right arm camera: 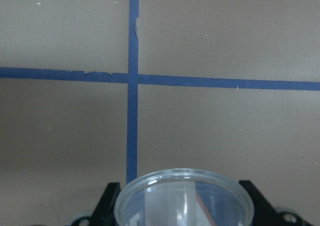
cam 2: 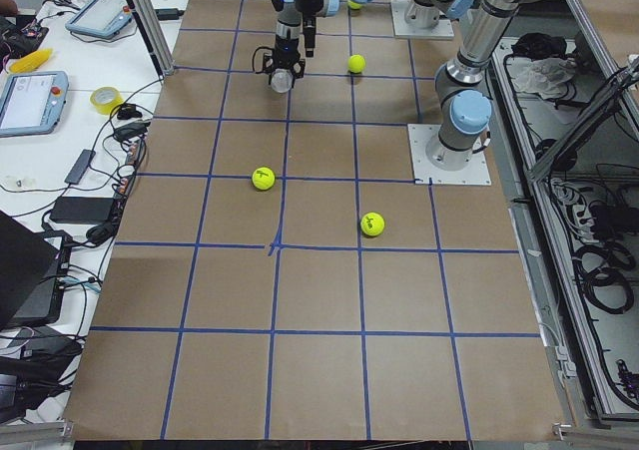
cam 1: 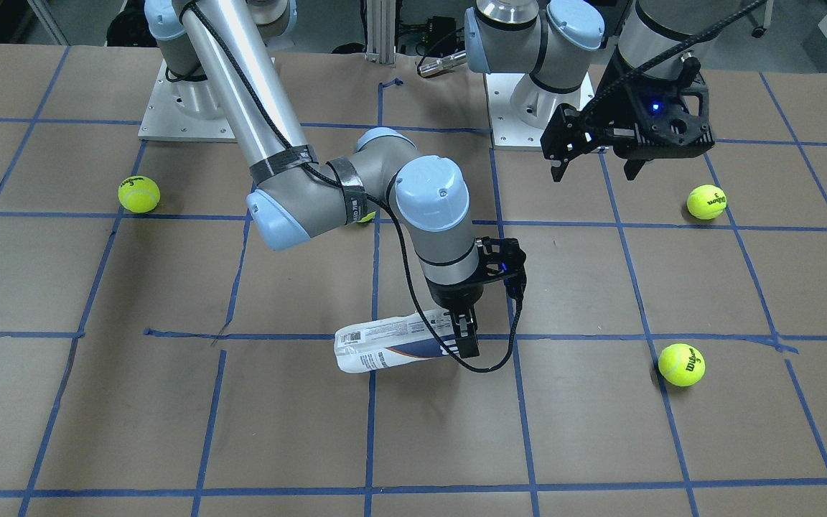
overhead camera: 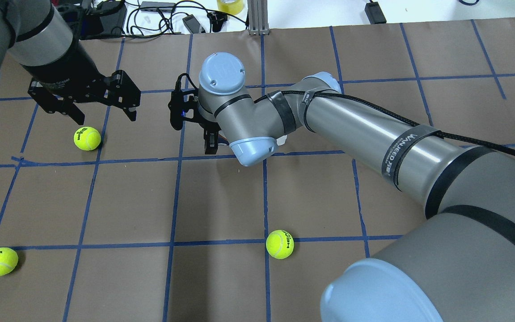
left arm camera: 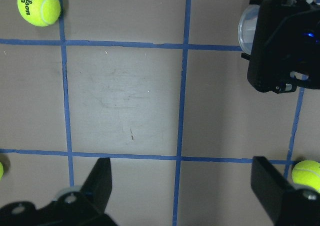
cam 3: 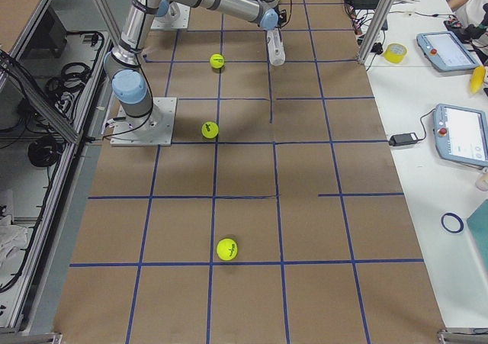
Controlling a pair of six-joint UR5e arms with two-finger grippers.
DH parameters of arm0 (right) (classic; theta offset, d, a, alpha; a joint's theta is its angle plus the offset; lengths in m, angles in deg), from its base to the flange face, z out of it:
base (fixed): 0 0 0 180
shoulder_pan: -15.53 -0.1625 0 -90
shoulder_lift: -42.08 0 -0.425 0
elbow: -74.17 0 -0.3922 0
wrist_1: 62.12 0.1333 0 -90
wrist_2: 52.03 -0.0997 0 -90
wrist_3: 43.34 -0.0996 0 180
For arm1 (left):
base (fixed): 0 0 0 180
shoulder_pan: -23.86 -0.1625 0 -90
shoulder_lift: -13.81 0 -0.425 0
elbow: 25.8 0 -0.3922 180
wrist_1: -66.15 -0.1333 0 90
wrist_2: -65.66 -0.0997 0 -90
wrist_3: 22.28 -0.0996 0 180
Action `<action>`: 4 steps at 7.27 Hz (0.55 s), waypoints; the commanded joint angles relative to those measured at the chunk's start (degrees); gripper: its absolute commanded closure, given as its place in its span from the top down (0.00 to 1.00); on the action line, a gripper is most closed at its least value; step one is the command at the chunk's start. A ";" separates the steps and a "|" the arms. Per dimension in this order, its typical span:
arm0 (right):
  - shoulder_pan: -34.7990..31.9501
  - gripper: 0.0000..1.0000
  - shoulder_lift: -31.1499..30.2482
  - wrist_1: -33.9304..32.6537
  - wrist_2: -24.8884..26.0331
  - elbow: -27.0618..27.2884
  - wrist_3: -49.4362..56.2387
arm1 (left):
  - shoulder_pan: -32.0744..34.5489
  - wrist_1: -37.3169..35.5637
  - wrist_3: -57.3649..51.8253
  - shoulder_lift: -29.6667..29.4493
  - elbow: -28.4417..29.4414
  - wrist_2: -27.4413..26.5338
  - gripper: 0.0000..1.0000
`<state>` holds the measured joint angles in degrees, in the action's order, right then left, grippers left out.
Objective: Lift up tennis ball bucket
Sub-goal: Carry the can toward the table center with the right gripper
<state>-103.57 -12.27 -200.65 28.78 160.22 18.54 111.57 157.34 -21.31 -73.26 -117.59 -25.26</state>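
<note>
The tennis ball bucket (cam 1: 392, 343), a clear tube with a white and navy label and a barcode, hangs tilted near the table's middle. My right gripper (cam 1: 465, 337) is shut on it near its open end. In the right wrist view the bucket's clear mouth (right arm camera: 184, 192) sits between the black fingers (right arm camera: 111, 197). Whether its low end touches the paper, I cannot tell. In the overhead view the right wrist hides the bucket. My left gripper (cam 1: 594, 171) hovers open and empty beside it, well above the table, also seen in the overhead view (overhead camera: 105, 117).
Yellow-green tennis balls lie scattered on the brown paper: one (cam 1: 706, 202) under the left gripper, one (cam 1: 681, 364) toward the operators' side, one (cam 1: 138, 194) near the right arm's base. Blue tape lines (cam 1: 374, 431) grid the table. Cables and tablets (cam 3: 461, 134) sit on the side bench.
</note>
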 commanded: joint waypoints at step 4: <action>-0.09 1.00 0.92 0.27 1.28 -0.97 -3.33 | -0.96 0.83 -0.71 -0.38 0.03 0.39 1.00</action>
<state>-103.67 -11.09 -200.60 29.97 159.57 16.95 110.81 158.22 -21.83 -73.45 -117.52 -24.78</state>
